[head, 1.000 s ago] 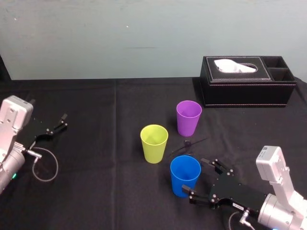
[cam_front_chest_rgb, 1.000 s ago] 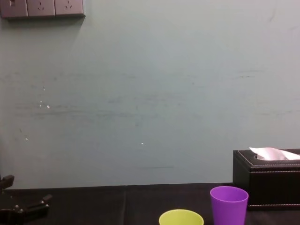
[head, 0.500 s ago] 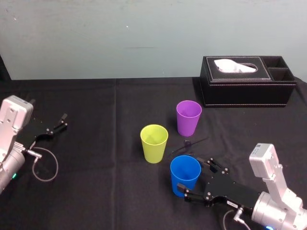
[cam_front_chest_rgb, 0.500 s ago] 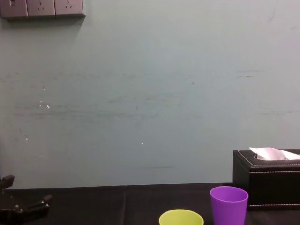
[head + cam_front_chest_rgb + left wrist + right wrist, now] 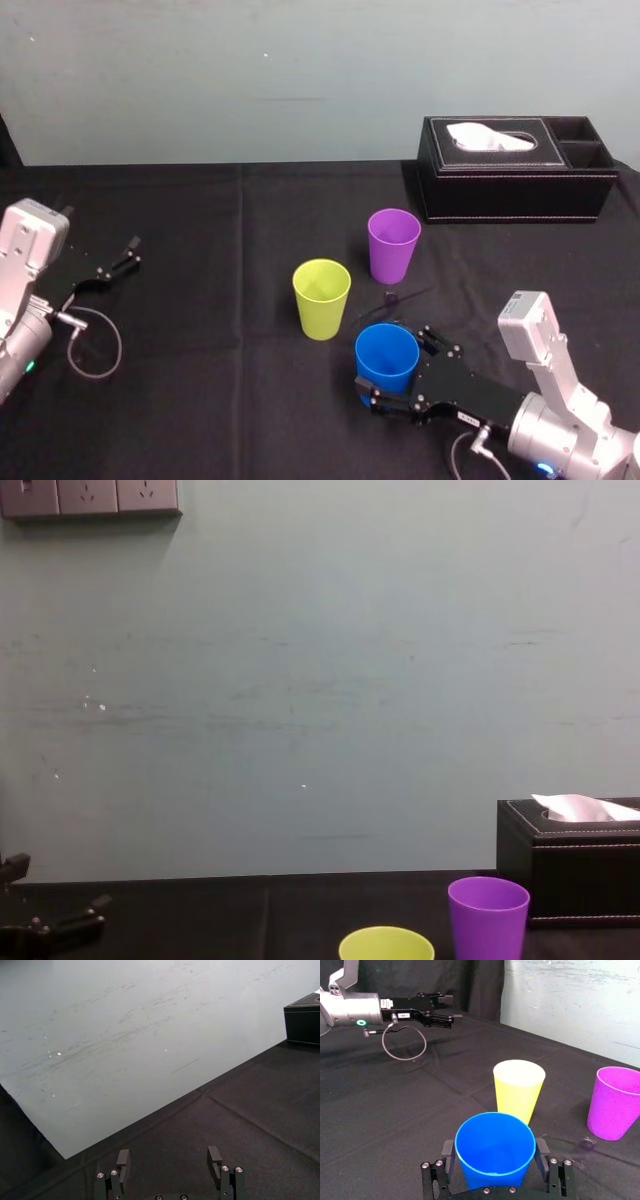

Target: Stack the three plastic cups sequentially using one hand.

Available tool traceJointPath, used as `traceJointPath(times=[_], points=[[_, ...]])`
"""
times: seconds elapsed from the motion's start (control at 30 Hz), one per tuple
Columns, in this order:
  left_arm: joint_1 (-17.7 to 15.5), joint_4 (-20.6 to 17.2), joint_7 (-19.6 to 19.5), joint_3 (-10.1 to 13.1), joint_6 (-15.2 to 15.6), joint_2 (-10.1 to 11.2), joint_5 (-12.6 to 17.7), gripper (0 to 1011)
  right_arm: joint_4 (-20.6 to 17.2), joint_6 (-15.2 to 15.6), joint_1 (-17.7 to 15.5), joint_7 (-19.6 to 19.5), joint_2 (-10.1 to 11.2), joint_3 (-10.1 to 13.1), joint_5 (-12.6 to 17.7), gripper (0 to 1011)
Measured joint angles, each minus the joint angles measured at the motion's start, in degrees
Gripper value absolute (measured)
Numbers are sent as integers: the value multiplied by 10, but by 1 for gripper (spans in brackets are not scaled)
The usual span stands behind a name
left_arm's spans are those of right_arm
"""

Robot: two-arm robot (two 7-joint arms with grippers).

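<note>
1. Right hand (image 5: pixel 398 370) is low at the near right of the counter (image 5: pixel 200 220), fingers apart, one on each side of the blue cup (image 5: pixel 492 1147). The right wrist view shows a thin gap at both walls, so it is not clamped yet.
2. Blue cup stands upright and is the nearest of the three. Yellow-green cup (image 5: pixel 321 298) is just beyond it to the left. Purple cup (image 5: pixel 393 244) is farther back, and all three stand apart.
3. Step in hand, as judged: grasp the blue cup, the first pick of the stack.
4. To do it well, close evenly so both fingers meet the walls together, otherwise the light cup slides or tips.
5. The walls are smooth and tapered, so use moderate squeeze, enough to hold without buckling the plastic.
6. Lift straight up before moving sideways, because the yellow-green cup is close and easily knocked.
7. Then centre it over the target cup's mouth, keep it upright, and lower it rather than drop it.
8. Left hand (image 5: pixel 130 254) is parked at the far left of the counter, fingers apart and holding nothing.
9. Black tissue box (image 5: pixel 515 170) sits at the back right, well clear of the cups.
</note>
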Motion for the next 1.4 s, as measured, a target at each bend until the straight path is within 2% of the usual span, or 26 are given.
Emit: traceJointPath(times=[0.23, 0.4, 0.53, 0.87, 1.4], points=[[0, 0, 0, 0, 0, 0, 0, 1010, -1, -1, -2, 0, 1, 2, 1, 964], [0, 0, 0, 0, 0, 0, 0, 1010, -1, -2, -2, 0, 1, 2, 1, 814], [0, 0, 0, 0, 0, 0, 0, 1010, -2, -2, -3, 0, 2, 3, 1, 761], [0, 0, 0, 0, 0, 0, 0, 1010, -2, -3, -3, 0, 2, 3, 2, 722], [0, 0, 0, 0, 0, 0, 0, 1010, -2, -10, -5, 0, 3, 6, 2, 722]])
